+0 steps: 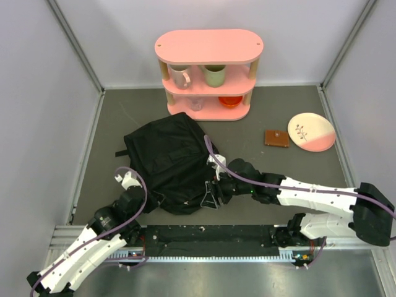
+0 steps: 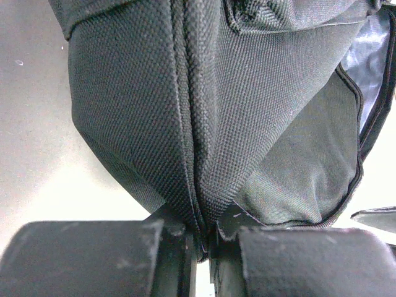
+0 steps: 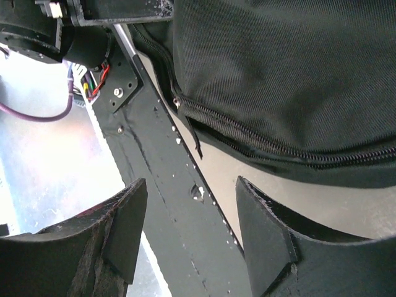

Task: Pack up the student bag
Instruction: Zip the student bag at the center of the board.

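Left end effector (image 2: 203, 240) pinches bag (image 1: 168, 158) at seven o'clock, right end effector (image 3: 192, 232) open; floppy cloth, we'd grab the zipper (image 3: 266, 141) edge.

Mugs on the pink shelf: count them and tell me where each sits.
2. A pale pink mug sits left on the middle tier of the pink shelf, a green mug to its right. A small pale item on the lower tier may be another; unclear.

Student bag (image 1: 170, 162) interior (dark, folded) unseen
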Robot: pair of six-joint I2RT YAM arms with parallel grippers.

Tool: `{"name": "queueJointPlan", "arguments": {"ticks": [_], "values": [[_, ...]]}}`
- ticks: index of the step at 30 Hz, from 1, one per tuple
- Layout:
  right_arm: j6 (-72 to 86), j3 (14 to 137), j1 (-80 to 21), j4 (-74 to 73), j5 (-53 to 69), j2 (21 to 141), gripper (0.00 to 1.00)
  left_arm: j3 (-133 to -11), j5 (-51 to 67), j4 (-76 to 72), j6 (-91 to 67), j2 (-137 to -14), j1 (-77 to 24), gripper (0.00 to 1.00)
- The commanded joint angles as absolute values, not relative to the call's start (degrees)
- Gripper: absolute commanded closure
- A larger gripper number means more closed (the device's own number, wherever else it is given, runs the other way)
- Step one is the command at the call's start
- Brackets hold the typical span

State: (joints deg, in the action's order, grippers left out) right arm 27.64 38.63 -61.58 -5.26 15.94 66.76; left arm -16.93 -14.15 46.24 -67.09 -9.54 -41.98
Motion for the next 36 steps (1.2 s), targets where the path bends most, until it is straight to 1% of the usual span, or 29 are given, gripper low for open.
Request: {"name": "queueJointPlan", "arguments": {"ticks": [1, 8, 11, 12, 13, 16, 17, 19, 22, 31, 36], "values": [[28.6, 41.6, -61.3, 1.8, 15.6, 69.9, 0.41, -17.8, -16.2, 40.3, -66.2, -9.8, -41.3, 0.91], [27.6, 45.1, -61.4, 1.8, 18.3, 77.3, 0.42, -17.6, -16.0, 39.6, -66.1, -10.0, -41.4, 0.91], [27.9, 45.0, -61.4, 3.4, 19.2, 78.2, 0.48, -17.4, -15.9, 39.6, -66.1, -10.1, -41.4, 0.91], [27.9, 45.3, -61.4, 3.9, 19.9, 78.4, 0.55, -17.2, -15.8, 39.6, -66.1, -10.1, -41.4, 0.91], [28.1, 45.4, -61.4, 3.9, 20.3, 78.7, 0.57, -17.1, -15.8, 39.6, -66.3, -10.2, -41.4, 0.91], [28.3, 45.5, -61.8, 4.0, 21.0, 79.0, 0.6, -17.0, -15.7, 39.5, -66.4, -9.9, -41.4, 0.91], [28.3, 45.5, -62.1, 3.9, 21.5, 79.1, 0.62, -17.0, -15.8, 39.5, -66.4, -9.9, -41.3, 0.91], [28.3, 45.7, -62.5, 3.8, 21.5, 79.4, 0.62, -17.0, -15.8, 39.4, -66.4, -10.0, -41.3, 0.91], [28.5, 46.1, -62.9, 4.0, 21.6, 80.2, 0.7, -16.8, -15.8, 39.3, -66.5, -10.0, -41.4, 0.91], [28.6, 48.2, -63.3, 4.7, 20.7, 82.6, 0.69, -16.5, -15.3, 39.3, -66.4, -10.1, -41.4, 0.91], [28.5, 49.0, -63.6, 4.0, 20.5, 84.0, 0.71, -16.4, -15.3, 39.0, -66.5, -9.8, -41.4, 0.91]]}}
